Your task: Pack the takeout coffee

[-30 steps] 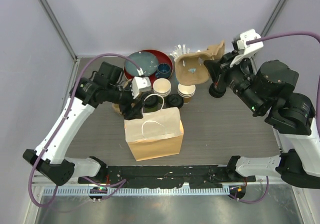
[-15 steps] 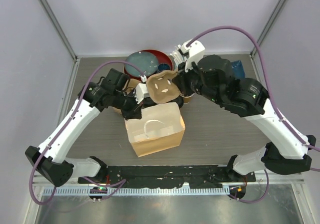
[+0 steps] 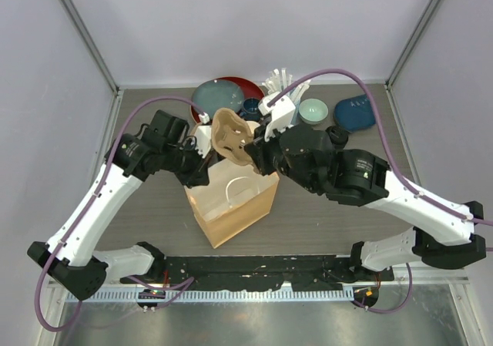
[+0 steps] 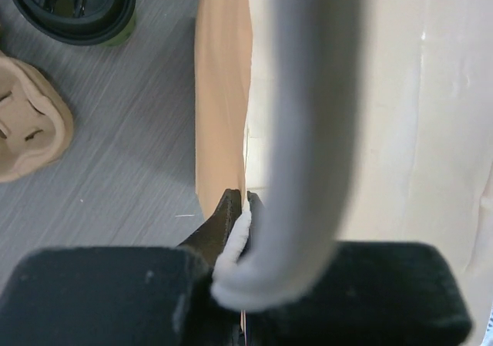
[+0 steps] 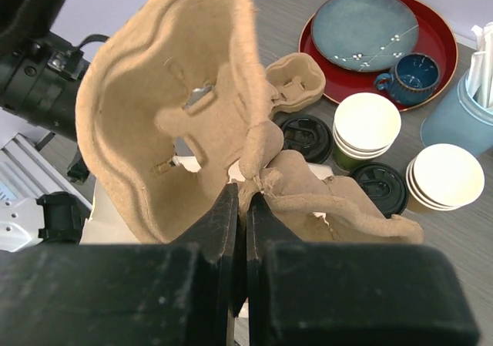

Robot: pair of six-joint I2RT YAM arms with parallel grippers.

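My left claw [image 4: 245,204] pinched tight on paper bag [image 3: 239,211] rim. My right claw [image 5: 245,199] grips pulp carrier [image 5: 169,99] above bag. Green-sided lidded cup [image 4: 77,7] and second lidded cup [image 5: 379,188] behind bag on grey wood-grain tabletop [image 3: 347,215]. Pale walls [image 3: 231,22] around.

Top external: fixed above and behind the arm bases, looking steeply down from afar over the whole table [image 3: 308,230].

Left wrist: pressed close against the paper bag [image 4: 223,92] rim, facing down at the tabletop.

Right wrist: close behind the cup carrier [image 5: 169,107], angled toward the red tray [image 5: 339,92]. Shares a black-lidded cup [image 4: 73,7] with the left wrist view, and the carrier and tray with the overhead one.
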